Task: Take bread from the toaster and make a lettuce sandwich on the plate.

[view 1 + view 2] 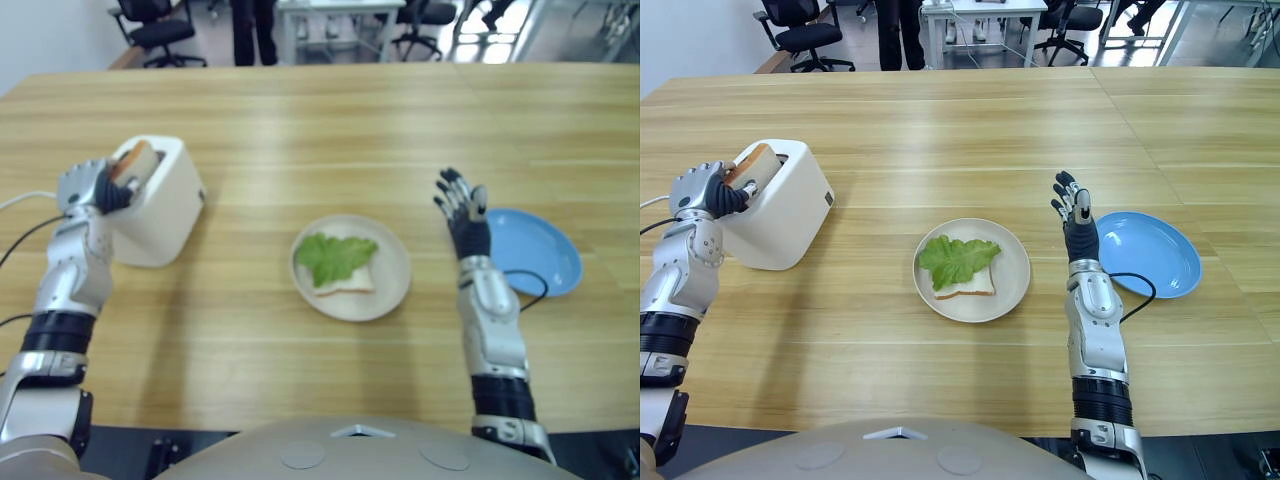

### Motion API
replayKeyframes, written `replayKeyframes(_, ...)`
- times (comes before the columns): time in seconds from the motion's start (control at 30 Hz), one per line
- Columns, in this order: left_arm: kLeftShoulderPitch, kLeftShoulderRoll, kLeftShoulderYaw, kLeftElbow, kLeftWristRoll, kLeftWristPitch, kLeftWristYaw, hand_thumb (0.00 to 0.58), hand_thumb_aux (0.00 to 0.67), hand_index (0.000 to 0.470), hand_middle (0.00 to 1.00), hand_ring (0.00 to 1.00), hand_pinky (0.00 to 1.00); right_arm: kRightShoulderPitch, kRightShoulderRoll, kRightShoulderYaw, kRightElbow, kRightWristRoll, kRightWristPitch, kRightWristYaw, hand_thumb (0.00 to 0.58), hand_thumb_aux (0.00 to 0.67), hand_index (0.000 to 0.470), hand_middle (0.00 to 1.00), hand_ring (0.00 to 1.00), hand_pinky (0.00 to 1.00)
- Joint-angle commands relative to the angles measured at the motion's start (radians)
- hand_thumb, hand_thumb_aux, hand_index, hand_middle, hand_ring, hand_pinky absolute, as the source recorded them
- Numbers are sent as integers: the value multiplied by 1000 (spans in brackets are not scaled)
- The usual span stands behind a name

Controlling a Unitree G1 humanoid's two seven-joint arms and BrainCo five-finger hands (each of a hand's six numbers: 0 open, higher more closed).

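A white toaster point(780, 210) stands at the left of the table with a slice of bread point(751, 164) sticking out of its top slot. My left hand point(702, 190) is at the toaster's top left corner, its fingers curled around that bread slice. In the middle sits a cream plate point(1012, 270) carrying one bread slice point(965, 286) with a green lettuce leaf point(956, 257) lying on it. My right hand point(1075, 208) is raised to the right of the plate, fingers spread and holding nothing.
An empty blue plate point(1150, 255) lies just right of my right hand, with a black cable point(1140, 292) crossing its near rim. A white cord point(25, 200) runs left from the toaster. Office chairs and a desk stand beyond the table's far edge.
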Motion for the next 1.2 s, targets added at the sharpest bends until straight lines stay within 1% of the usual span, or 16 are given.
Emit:
replayKeyframes(0.03,10,-2,15,-20,-22,-13,25,580,670,460,1000,1000,1000,5,-6,5,21,-11,-4,-5,0,0,0,0,0,0)
replayKeyframes(0.17,21,-6,68,-98,-67,-61,79,580,670,460,1000,1000,1000,6,-8,8,26,-15,-6,-7,0,0,0,0,0,0)
replayKeyframes(0.23,29,0,107,-162,-70,-85,130,580,670,460,1000,1000,1000,6,-8,9,31,-16,-7,-8,0,0,0,0,0,0)
replayKeyframes(0.37,72,17,236,-365,-49,-136,247,580,670,460,1000,1000,1000,2,-10,10,37,-19,-9,-6,0,0,0,0,0,0)
replayKeyframes(0.47,94,10,331,-520,-64,-174,273,580,670,460,1000,1000,1000,0,-11,9,40,-20,-9,-6,0,0,0,0,0,0)
replayKeyframes(0.5,95,3,350,-557,-84,-188,264,580,670,460,1000,1000,1000,0,-10,8,40,-20,-9,-6,0,0,0,0,0,0)
replayKeyframes(0.57,84,-26,358,-616,-182,-213,204,580,670,460,1000,1000,1000,-3,-10,7,44,-18,-9,-7,0,0,0,0,0,0)
replayKeyframes(0.67,67,-87,308,-649,-335,-236,94,580,670,460,1000,1000,1000,-8,-10,5,51,-16,-11,-8,0,0,0,0,0,0)
replayKeyframes(0.77,45,-169,199,-595,-495,-267,-52,580,670,460,1000,1000,1000,-15,-11,-1,61,-12,-14,-11,0,0,0,0,0,0)
replayKeyframes(0.83,21,-242,107,-469,-609,-310,-186,580,670,460,1000,1000,1000,-18,-12,-10,68,-7,-16,-14,0,0,0,0,0,0)
replayKeyframes(0.87,8,-274,75,-393,-654,-336,-245,580,670,460,1000,1000,1000,-21,-13,-14,72,-5,-18,-16,0,0,0,0,0,0)
replayKeyframes(0.93,-23,-328,28,-242,-729,-351,-366,580,670,460,1000,1000,1000,-25,-16,-21,79,-2,-21,-18,0,0,0,0,0,0)
replayKeyframes(1.0,-53,-369,8,-134,-768,-324,-428,580,670,460,1000,1000,1000,-28,-19,-26,80,2,-23,-19,0,0,0,0,0,0)
replayKeyframes(1.07,-76,-401,-34,-55,-752,-302,-456,580,670,460,1000,1000,1000,-25,-21,-31,78,3,-25,-20,0,0,0,0,0,0)
replayKeyframes(1.1,-79,-418,-66,-30,-745,-287,-484,580,670,460,1000,1000,1000,-24,-21,-34,79,4,-27,-21,0,0,0,0,0,0)
replayKeyframes(1.2,-80,-465,-155,25,-706,-292,-544,580,670,460,1000,1000,1000,-21,-16,-39,86,2,-31,-22,0,0,0,0,0,0)
